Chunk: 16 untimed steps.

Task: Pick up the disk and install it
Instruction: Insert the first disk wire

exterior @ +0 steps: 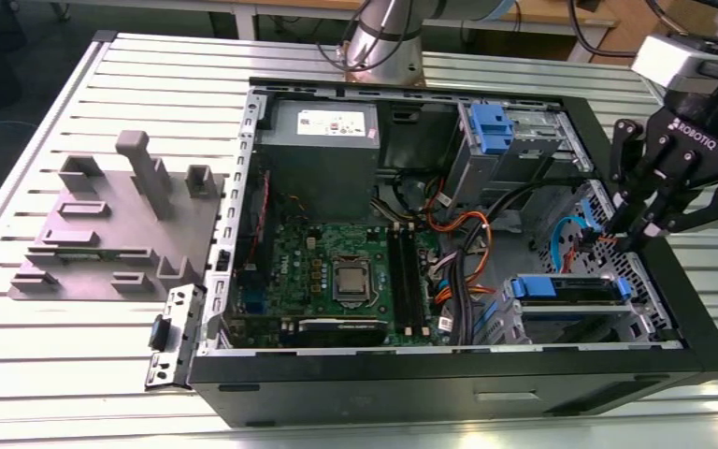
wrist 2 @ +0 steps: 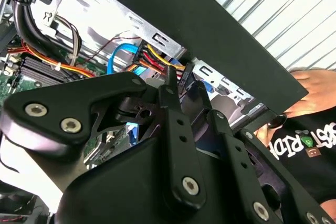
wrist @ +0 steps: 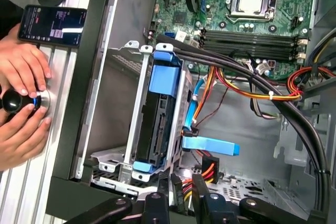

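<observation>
the gripper hung over the open computer case, at the side toward the exterior view's right, just above the case wall and the drive cage there. its black fingers pointed down with only a narrow gap between the tips, and nothing was held between them. in the first wrist view the fingertips sat just beside the red, yellow and black power wires.

the disk was already seated in the drive cage in the case's near corner on the exterior view's right; its blue carrier handle faced up. in the first wrist view the disk stood on edge in the metal cage, blue frame at both ends, with a blue data cable close beside it.

the motherboard lay on the case floor, a grey power supply near the far wall. a grey fixture block stood on the slatted tabletop beside the case. a person's hands rested on a knob at the table edge.
</observation>
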Available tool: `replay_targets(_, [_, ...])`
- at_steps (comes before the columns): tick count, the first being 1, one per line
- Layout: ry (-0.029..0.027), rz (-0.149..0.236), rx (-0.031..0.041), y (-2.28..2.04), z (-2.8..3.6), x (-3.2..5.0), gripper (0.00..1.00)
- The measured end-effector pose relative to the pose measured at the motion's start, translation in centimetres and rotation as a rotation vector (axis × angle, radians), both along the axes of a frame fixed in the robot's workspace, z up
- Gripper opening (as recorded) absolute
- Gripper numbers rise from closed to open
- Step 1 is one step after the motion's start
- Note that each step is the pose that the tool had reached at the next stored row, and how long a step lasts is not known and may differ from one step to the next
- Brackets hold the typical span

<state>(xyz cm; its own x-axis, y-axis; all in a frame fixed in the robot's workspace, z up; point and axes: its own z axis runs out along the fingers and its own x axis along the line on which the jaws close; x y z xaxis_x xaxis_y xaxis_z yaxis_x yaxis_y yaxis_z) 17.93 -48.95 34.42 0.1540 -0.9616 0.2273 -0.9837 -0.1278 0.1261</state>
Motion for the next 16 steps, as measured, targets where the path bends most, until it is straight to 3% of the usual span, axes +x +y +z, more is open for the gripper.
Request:
replay_targets(2, [0.0057,0.0,0.0,0.0,-0.09,0.07,0.31])
replay_targets(9, [0.0159,0.005,-0.0007,0.01,-0.1,0.44,0.31])
replay_targets(16, [0.0167,0.005,-0.0014,0.0,-0.1,0.46,0.31])
